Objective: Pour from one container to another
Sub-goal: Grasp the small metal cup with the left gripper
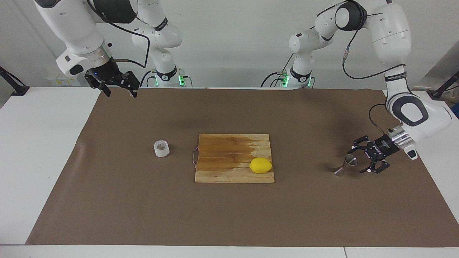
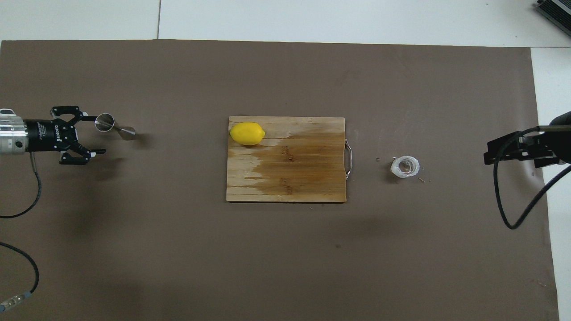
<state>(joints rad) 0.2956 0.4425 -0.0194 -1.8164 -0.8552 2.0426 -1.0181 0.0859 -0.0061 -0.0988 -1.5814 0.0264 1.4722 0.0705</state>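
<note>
The whitish plastic cup stands on the brown mat toward the right arm's end of the table, also in the overhead view. The steel jigger stands on the mat at the left arm's end. My left gripper is low and lies sideways, open, its fingertips just beside the jigger's upper rim; in the overhead view the jigger sits close to one fingertip, not clasped. My right gripper is open and empty, raised high over the right arm's end of the mat, well away from the cup.
A wooden cutting board with a wire handle lies mid-table between cup and jigger. A yellow lemon rests on its corner toward the left arm's end. A few small bits lie on the mat around the cup.
</note>
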